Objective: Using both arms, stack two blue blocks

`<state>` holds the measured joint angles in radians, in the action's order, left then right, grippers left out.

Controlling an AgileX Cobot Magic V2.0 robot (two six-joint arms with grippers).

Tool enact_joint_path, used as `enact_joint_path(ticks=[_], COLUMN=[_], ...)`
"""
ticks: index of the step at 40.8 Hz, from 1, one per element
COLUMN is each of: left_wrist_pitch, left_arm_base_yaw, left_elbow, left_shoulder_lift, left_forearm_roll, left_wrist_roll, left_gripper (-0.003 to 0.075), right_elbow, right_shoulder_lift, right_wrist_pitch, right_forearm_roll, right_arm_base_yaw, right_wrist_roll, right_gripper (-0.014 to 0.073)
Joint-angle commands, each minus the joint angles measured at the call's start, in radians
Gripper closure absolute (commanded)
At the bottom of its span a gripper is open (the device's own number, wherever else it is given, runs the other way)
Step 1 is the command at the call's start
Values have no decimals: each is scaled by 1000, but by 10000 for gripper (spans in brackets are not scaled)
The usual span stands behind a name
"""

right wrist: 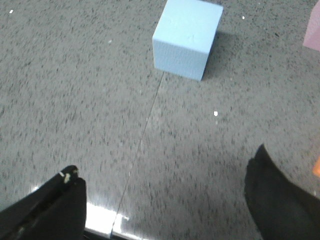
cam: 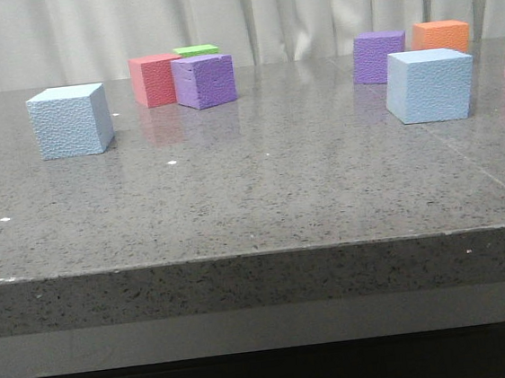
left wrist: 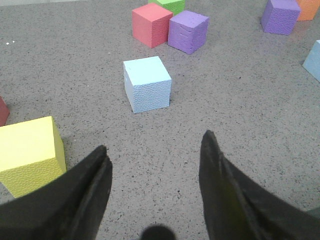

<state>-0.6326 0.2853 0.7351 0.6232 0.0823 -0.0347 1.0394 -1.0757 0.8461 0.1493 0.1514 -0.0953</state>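
Two blue blocks, left block [cam: 70,121] and right block [cam: 429,86], are seen well apart on the table [cam: 253,198]. Left gripper [left wrist: 156,165], part open and empty, should be centred on its block. Right gripper [right wrist: 162,192], spread wide, should be squared before closing.
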Motion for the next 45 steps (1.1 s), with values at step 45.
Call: enact_joint_path(ticks=[45], left_wrist_pitch=[99], left_arm_base_yaw=[7], left_elbow=[30], left_shoulder_lift=[9], left_forearm_roll=[10], left_wrist_roll=[9], left_gripper=[323], right_elbow=[530], right_shoulder_lift=[-714], right_wrist_pitch=[-72], right_forearm_roll=[-93], right_arm_base_yaw=[1], right_wrist_roll=[261], right_gripper=[145])
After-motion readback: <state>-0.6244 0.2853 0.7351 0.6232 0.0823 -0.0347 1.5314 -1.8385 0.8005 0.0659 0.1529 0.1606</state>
